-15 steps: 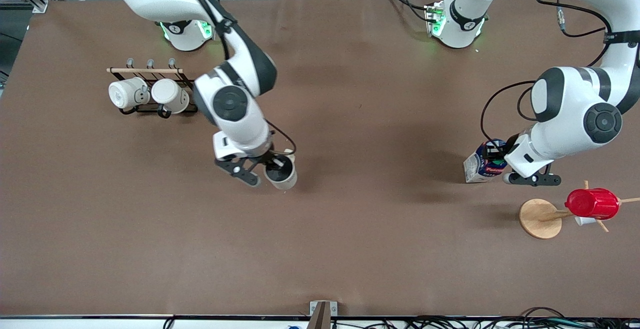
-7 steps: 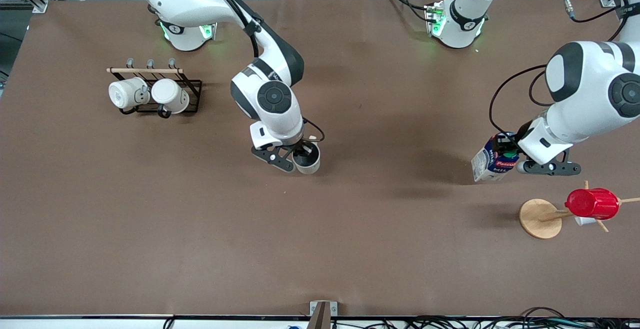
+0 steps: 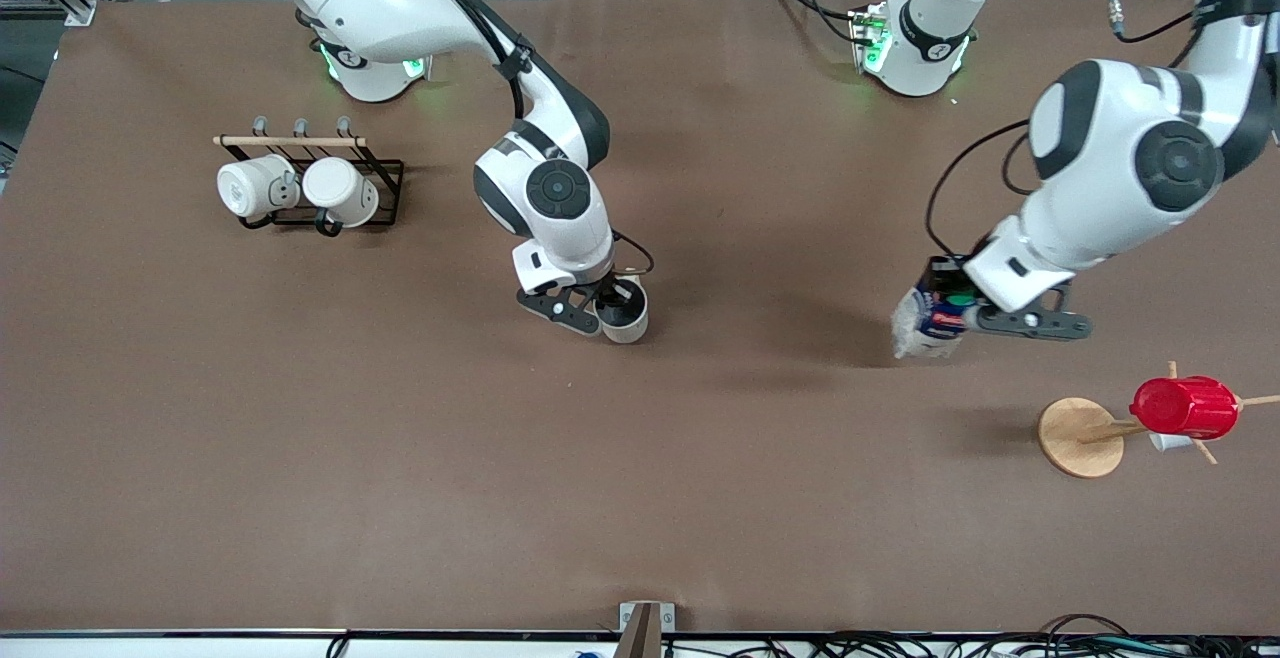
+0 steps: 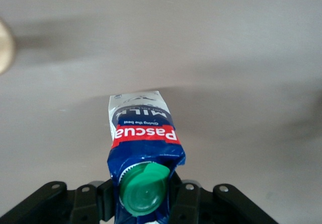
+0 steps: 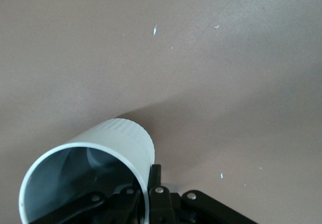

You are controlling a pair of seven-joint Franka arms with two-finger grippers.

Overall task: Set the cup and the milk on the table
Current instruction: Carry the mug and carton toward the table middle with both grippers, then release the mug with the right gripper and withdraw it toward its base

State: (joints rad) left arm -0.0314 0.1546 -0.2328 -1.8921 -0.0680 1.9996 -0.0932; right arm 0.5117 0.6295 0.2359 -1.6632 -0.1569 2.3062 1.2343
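While the right gripper (image 3: 603, 315) has barely shifted in the last half second, the left gripper (image 3: 968, 317) has swung the milk (image 3: 928, 318) away from the left arm's end of the bench (image 3: 700, 458), toward the middle. The milk hangs tilted in the air over bare bench, its green cap (image 4: 143, 189) up between the closed fingers (image 4: 187, 196), which pinch the carton's folded top; the red label faces the wrist camera. The right gripper is clamped on the rim of the cup (image 3: 625, 312), one finger (image 5: 155, 183) outside the wall and the other inside, and it holds the cup low over the middle of the bench; whether the cup touches the bench cannot be told. Its grey inside (image 5: 75, 178) faces upward.
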